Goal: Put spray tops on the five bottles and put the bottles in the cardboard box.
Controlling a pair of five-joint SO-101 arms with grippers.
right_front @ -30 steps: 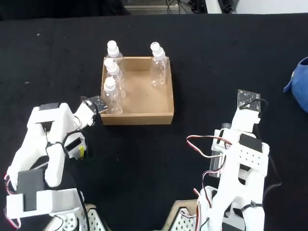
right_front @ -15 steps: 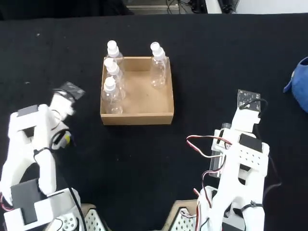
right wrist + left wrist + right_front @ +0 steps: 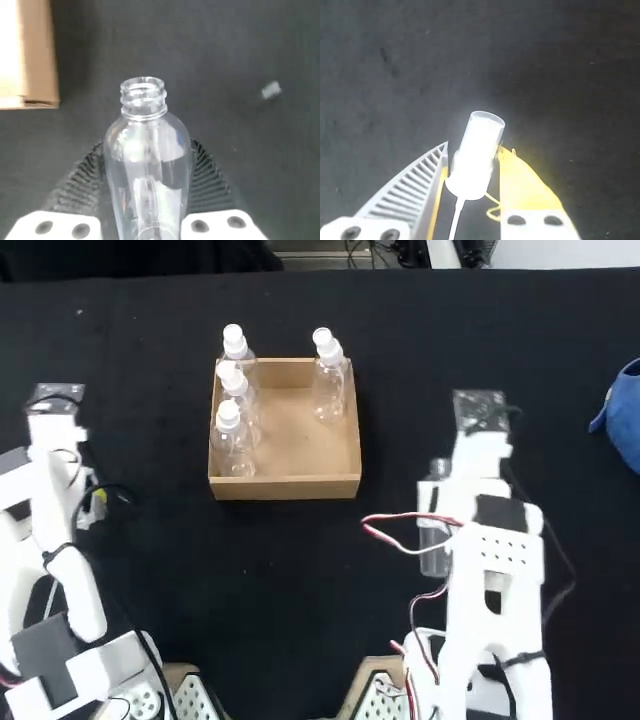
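Observation:
The cardboard box (image 3: pixel 285 486) sits left of the table's centre and holds several clear bottles with white spray tops (image 3: pixel 232 381). Right of the box, a clear bottle (image 3: pixel 435 525) with a bare threaded neck (image 3: pixel 144 100) lies in my right gripper (image 3: pixel 148 145), which is shut around its body. At the table's left side, well clear of the box, my left gripper (image 3: pixel 472 147) is shut on a white spray top (image 3: pixel 477 145) whose thin dip tube hangs back toward the wrist.
A blue object (image 3: pixel 625 425) lies at the right edge of the table. A corner of the box (image 3: pixel 30 55) and a small white speck (image 3: pixel 270 90) on the black cloth appear in the right wrist view.
My left arm has swung from the box's near-left corner out to the table's left side. My right arm has shifted left and farther from the near edge, carrying the bottle.

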